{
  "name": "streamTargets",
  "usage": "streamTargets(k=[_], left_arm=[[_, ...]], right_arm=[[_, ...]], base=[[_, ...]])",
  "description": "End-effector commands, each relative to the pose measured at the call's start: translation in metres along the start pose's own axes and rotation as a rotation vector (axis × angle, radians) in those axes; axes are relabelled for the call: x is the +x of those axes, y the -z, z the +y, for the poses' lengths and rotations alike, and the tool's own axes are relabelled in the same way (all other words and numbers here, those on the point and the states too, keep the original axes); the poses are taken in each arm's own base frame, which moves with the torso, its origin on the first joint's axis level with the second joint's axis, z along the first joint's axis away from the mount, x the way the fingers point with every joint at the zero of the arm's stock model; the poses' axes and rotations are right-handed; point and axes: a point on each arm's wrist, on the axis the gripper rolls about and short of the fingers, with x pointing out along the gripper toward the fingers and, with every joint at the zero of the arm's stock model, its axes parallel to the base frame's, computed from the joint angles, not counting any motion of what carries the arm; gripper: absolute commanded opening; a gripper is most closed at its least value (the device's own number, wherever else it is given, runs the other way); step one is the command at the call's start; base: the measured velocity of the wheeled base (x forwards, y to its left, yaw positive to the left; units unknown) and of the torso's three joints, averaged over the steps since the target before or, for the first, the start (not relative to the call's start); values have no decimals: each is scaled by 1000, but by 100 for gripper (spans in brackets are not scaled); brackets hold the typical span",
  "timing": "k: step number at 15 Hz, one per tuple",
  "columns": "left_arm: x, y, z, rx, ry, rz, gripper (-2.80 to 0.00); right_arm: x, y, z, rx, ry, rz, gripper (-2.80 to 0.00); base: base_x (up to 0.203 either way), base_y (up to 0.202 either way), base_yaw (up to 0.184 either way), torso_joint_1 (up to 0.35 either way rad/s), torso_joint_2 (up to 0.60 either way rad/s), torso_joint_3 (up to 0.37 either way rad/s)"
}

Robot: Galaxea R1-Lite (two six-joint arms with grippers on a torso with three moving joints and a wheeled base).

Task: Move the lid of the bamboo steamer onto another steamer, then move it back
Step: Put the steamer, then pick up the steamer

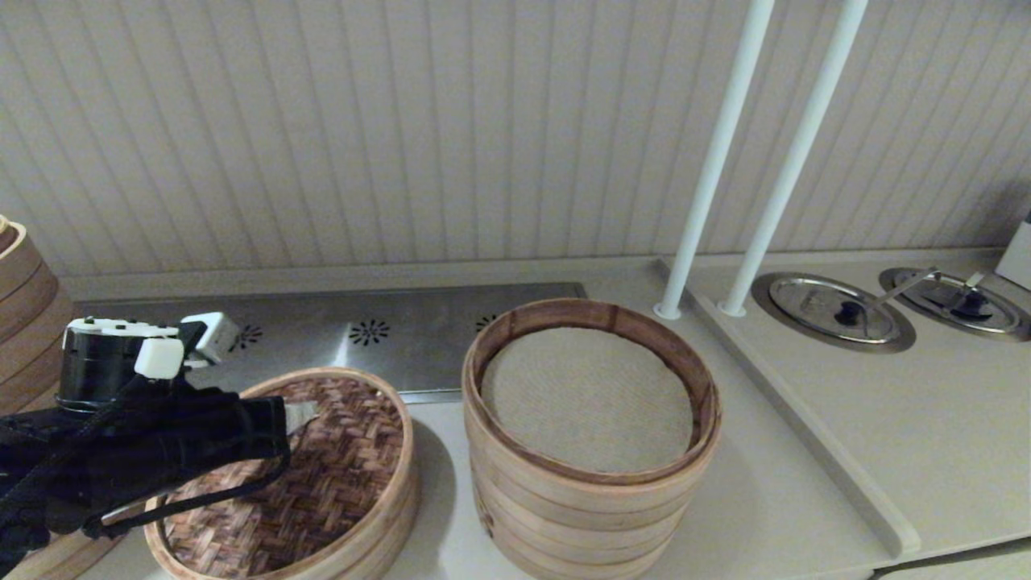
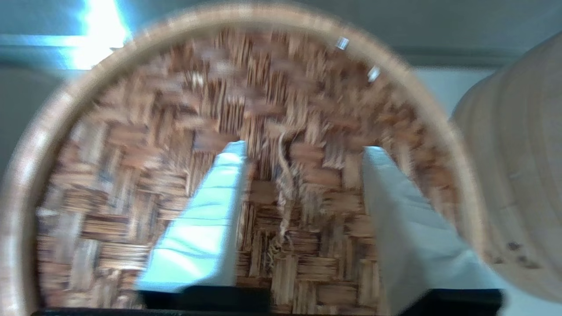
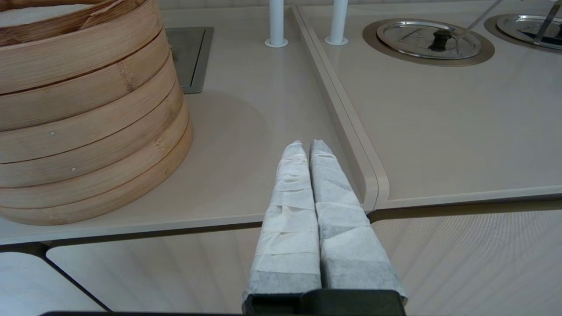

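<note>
At the far left edge of the head view stands part of a large pale bamboo steamer stack (image 1: 20, 322). Just right of it, in the lower left of the frame, the black left arm reaches over the round bamboo steamer lid with its dark brown woven herringbone top and pale rim band (image 1: 322, 475). The lid sits level on a low round bamboo steamer ring (image 1: 399, 515), of which only the outer wall shows beneath the rim.

In the left wrist view the left hand (image 2: 303, 153) is spread wide, its two white-wrapped fingers (image 2: 206, 210) standing on either side of the small twine loop (image 2: 285, 184) at the lid's centre. The loop lies between them and neither finger closes on it, so the hand grips nothing.

Behind the lid, a flat steel panel with small flower-shaped vent holes (image 1: 370, 330) is set into the pale beige worktop (image 1: 773, 499). At the centre of the frame stands a tall multi-tier pale bamboo steamer (image 1: 592, 451), open, with a white cloth liner inside, close beside the lid but apart from it.

Right of it, two white poles (image 1: 757, 161) rise from the worktop. In the upper right, two shiny steel lids with black knobs (image 1: 834, 310) sit in round recesses.

The right hand (image 3: 307, 147), seen in the right wrist view, hangs at the worktop's front edge, its wrapped fingers pressed together and empty.
</note>
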Motion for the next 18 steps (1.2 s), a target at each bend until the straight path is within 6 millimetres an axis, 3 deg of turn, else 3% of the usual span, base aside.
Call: streamTargets(k=[1,2,3,7,11,14,18], left_arm=[[-26,-12,-1,-5,20,-95,0],[-40,-15,-1,-5,27,-126,0],[-56,-16,-1,-3,33,-154,-280],[-122,-9,6,36,36,-249,-280],[-178,16,16,58,45,-316,-280],[-204,48,21,64,56,-324,-280],[-218,91,27,133,26,-373,-280]], right_arm=[[0,1,0,0,0,4,-280],[0,1,0,0,0,4,-280],[0,1,0,0,0,5,-280],[0,1,0,0,0,4,-280],[0,1,0,0,0,4,-280],[0,1,0,0,0,4,-280],[0,0,0,-6,-2,-6,-280]], base=[[0,0,0,0,0,0],[0,0,0,0,0,0],[0,0,0,0,0,0],[0,0,0,0,0,0],[0,0,0,0,0,0],[0,0,0,0,0,0],[0,0,0,0,0,0]])
